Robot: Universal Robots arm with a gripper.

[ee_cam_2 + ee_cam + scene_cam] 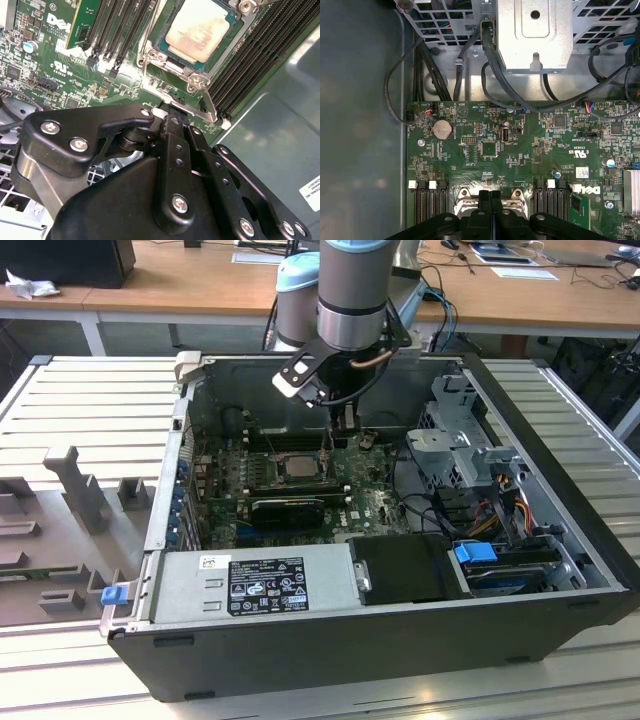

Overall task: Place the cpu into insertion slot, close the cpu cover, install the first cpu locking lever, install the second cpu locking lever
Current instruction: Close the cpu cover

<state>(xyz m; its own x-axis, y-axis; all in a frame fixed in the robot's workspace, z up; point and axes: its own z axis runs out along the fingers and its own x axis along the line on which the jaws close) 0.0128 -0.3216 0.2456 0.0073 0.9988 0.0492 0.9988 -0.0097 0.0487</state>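
Silver chip [202, 27] sits uncovered, so your gripper [172, 115], clenched empty, meets the raised cover like a pusher.

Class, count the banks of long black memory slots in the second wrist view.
2. One bank on one side of the cpu, the other bank on its opposite side; more may be hidden.

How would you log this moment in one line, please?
cpu: seated in insertion slot | cpu cover: open, raised off cpu | gripper: shut, at raised cpu cover's edge
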